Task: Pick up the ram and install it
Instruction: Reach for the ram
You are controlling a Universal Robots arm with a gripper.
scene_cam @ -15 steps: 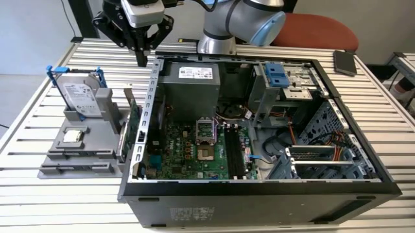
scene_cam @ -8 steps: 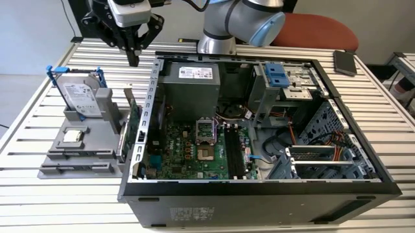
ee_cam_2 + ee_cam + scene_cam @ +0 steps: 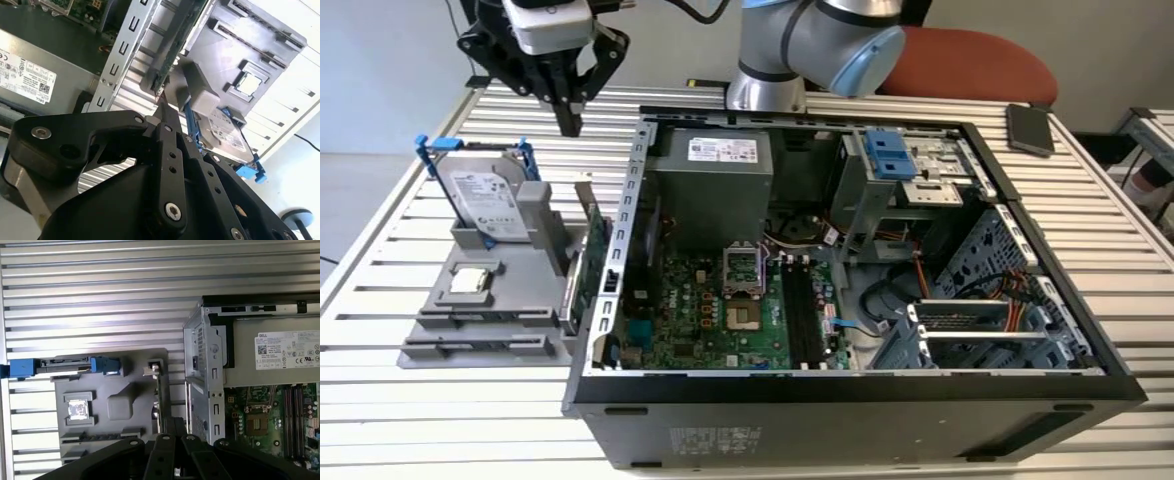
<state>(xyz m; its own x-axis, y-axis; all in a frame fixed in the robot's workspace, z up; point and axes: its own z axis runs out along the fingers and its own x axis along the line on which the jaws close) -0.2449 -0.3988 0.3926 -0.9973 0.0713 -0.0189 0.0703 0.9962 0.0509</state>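
Note:
My gripper [image 3: 570, 124] hangs above the slatted table, over the right edge of the grey holder [image 3: 494, 300] at the exterior view's left. Its fingers are shut with nothing between them. A thin green board [image 3: 595, 262] stands on edge along the holder's side nearest the open computer case [image 3: 854, 400]. I cannot tell whether it is the ram. In the second wrist view the gripper [image 3: 161, 107] points at the near end of that green board [image 3: 172, 50]. In the first wrist view the gripper [image 3: 168, 423] is right over the green board [image 3: 161, 397]. Black memory slots [image 3: 801, 312] lie on the motherboard.
The holder also carries a silver hard drive with blue rails [image 3: 487, 200] standing upright and a small square chip [image 3: 470, 280]. The case's metal wall [image 3: 638, 200] rises close beside the green board. A dark phone [image 3: 1030, 128] lies at the table's back right.

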